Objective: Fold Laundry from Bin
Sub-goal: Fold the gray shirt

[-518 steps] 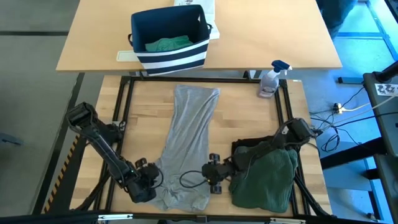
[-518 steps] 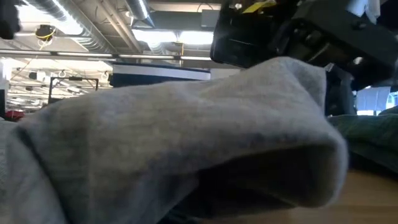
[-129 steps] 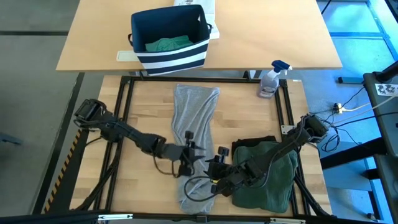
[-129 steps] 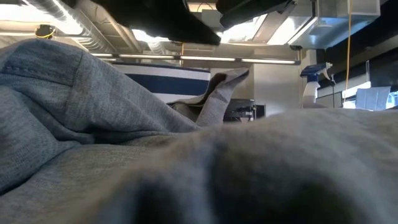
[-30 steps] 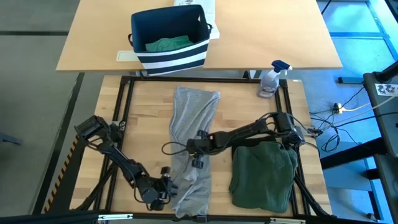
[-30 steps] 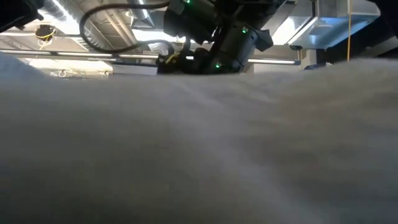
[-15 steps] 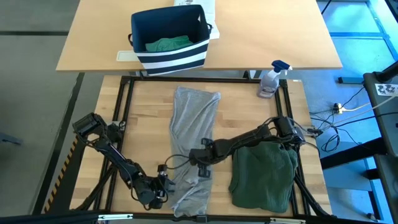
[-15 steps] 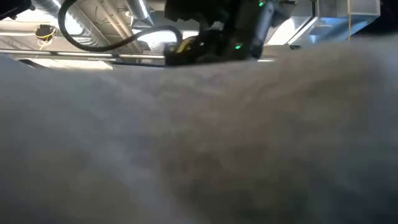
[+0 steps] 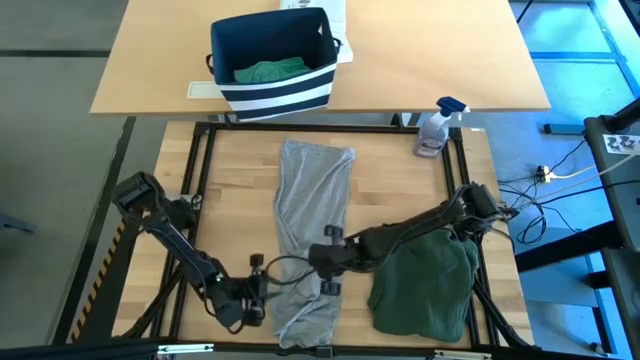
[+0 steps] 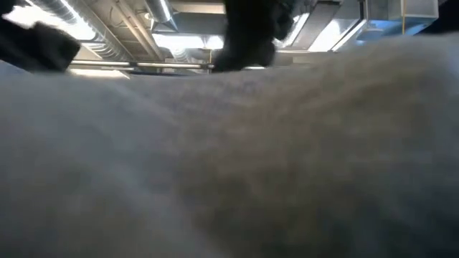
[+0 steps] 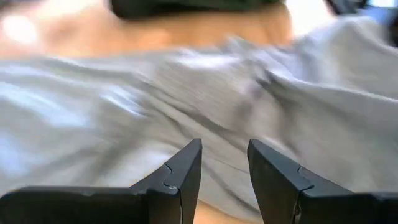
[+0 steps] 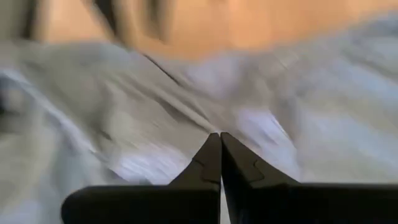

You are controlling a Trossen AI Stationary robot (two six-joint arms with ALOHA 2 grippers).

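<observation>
A long grey cloth (image 9: 310, 235) lies flat on the tabletop (image 9: 235, 190). It runs from the far edge, near the bin (image 9: 272, 62), down to the near edge, so its long way goes far to near. The left fingers (image 9: 255, 290) sit at the cloth's left side, close to the near end. They are spread a little, with a gap between them, and nothing is in the gap; the cloth is right in front of them. The right fingers (image 9: 325, 262) hover over the cloth, near its right side and a bit farther up. They are pressed tight together, and I cannot see any cloth pinched in them. Both are close, but the left one looks ready to grab the edge, I think. A green cloth (image 9: 425, 285) lies folded on the right. A teal cloth (image 9: 268, 71) waits in the bin, on the other table behind.
</observation>
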